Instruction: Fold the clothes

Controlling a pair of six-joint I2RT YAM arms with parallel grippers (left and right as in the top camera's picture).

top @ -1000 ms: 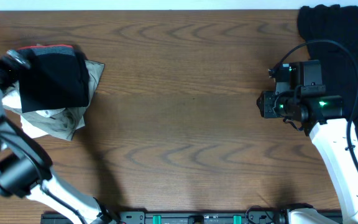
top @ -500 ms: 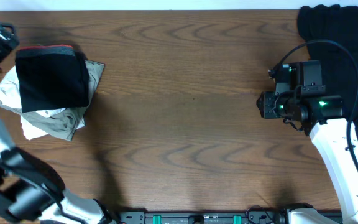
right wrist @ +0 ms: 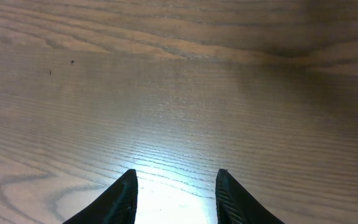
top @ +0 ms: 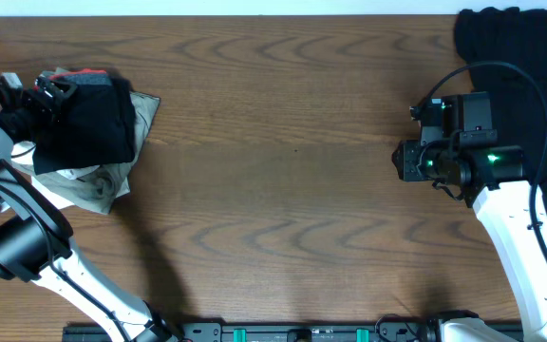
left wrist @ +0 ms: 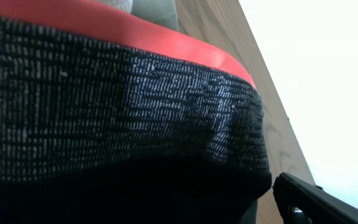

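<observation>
A folded black garment (top: 84, 119) with a grey-and-red waistband (left wrist: 135, 93) lies on a heap of pale clothes (top: 84, 185) at the table's far left. My left gripper (top: 46, 93) sits at that garment's left edge, jaws wide apart. The waistband fills the left wrist view, and only one black finger (left wrist: 309, 202) shows beside it. More black clothes (top: 511, 57) lie spread at the far right, partly under my right arm. My right gripper (right wrist: 176, 173) hovers open over bare wood, right of the table's middle (top: 402, 160), with nothing between its fingers.
The wooden table (top: 283, 190) stretches between the two heaps. A white wall runs along its far edge (left wrist: 328, 93). The arms' base rail (top: 292, 332) lines the near edge.
My left gripper swung out to the far left corner, then came back to the black garment's left edge. The right arm has not moved.
</observation>
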